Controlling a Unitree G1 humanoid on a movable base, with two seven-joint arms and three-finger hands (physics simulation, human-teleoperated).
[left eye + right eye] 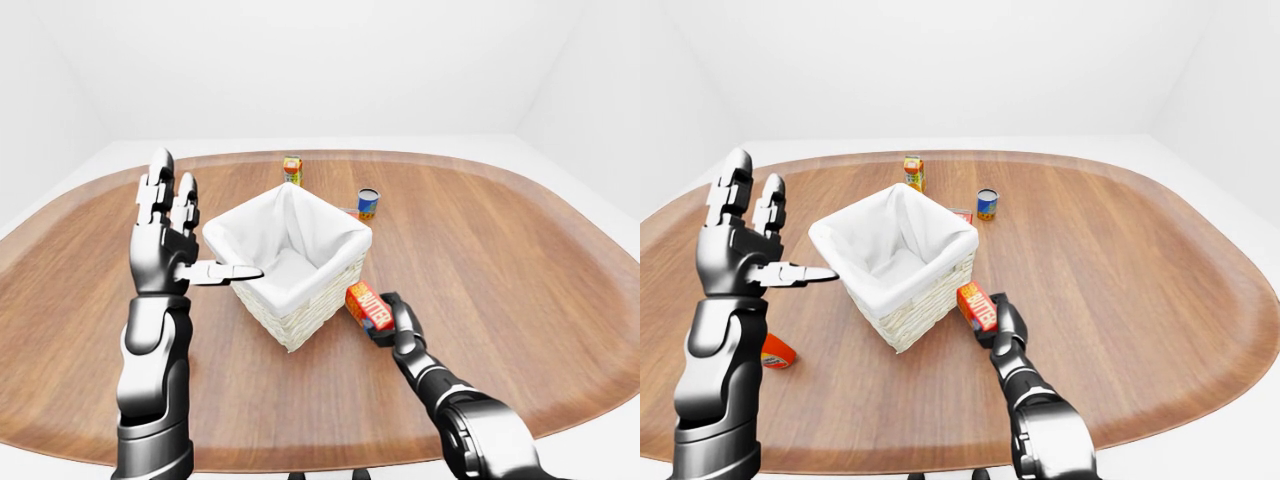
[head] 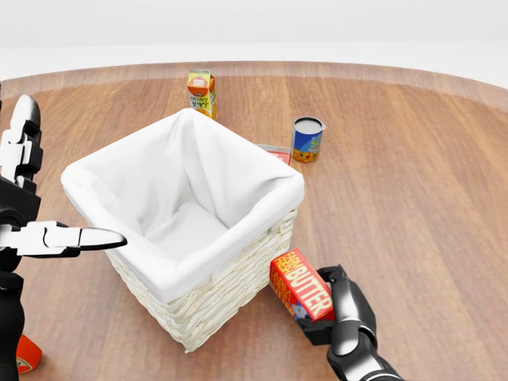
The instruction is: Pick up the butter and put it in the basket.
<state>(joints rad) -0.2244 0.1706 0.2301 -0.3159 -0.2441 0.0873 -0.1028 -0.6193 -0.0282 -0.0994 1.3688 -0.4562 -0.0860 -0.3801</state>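
Note:
The butter [image 2: 302, 286] is a red and orange box with white letters. It is held tilted beside the basket's lower right wall. My right hand [image 2: 337, 309] is shut on it from the right. The basket [image 2: 230, 274] is white wicker with a white cloth lining and stands in the middle of the wooden table. My left hand [image 1: 165, 225] is raised, open and empty, to the left of the basket, its thumb pointing at the basket's rim.
An orange juice carton [image 2: 202, 91] and a blue can [image 2: 307, 139] stand above the basket. A small red box [image 2: 275, 152] lies behind the basket's far corner. An orange-red item [image 1: 776, 351] lies on the table behind my left arm.

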